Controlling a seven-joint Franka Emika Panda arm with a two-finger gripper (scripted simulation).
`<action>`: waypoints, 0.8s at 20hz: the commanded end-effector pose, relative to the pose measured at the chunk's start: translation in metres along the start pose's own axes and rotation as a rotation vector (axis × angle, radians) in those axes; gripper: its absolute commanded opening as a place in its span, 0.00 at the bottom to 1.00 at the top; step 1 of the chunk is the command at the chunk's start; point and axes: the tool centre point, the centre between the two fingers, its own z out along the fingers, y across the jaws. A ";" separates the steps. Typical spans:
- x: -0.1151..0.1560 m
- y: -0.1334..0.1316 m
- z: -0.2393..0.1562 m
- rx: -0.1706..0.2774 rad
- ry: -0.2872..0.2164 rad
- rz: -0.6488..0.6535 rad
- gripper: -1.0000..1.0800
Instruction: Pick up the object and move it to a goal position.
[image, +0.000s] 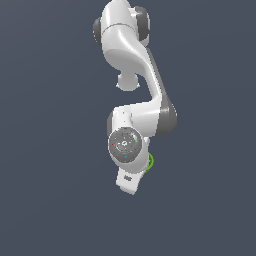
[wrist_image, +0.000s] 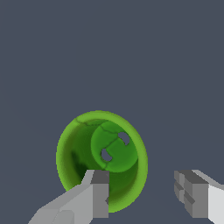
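Observation:
The object, a small bright green round cup (wrist_image: 116, 148), shows its hollow inside to the wrist view. My gripper (wrist_image: 142, 194) is open. One finger (wrist_image: 94, 197) overlaps the cup's near rim, and the other finger (wrist_image: 192, 194) stands apart outside the cup, so one side of the cup's wall lies between them. In the exterior view only a thin green sliver of the cup (image: 151, 162) shows beside the white hand (image: 131, 176). The arm hides the rest of the cup and the fingertips there.
The white arm (image: 132, 55) reaches down over a plain dark grey floor (image: 50, 150). No other object, container or goal marker shows in either view.

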 end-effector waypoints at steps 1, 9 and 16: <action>0.000 0.003 0.001 0.013 0.009 -0.048 0.62; -0.001 0.007 0.004 0.035 0.028 -0.136 0.62; -0.001 0.008 0.005 0.038 0.030 -0.147 0.62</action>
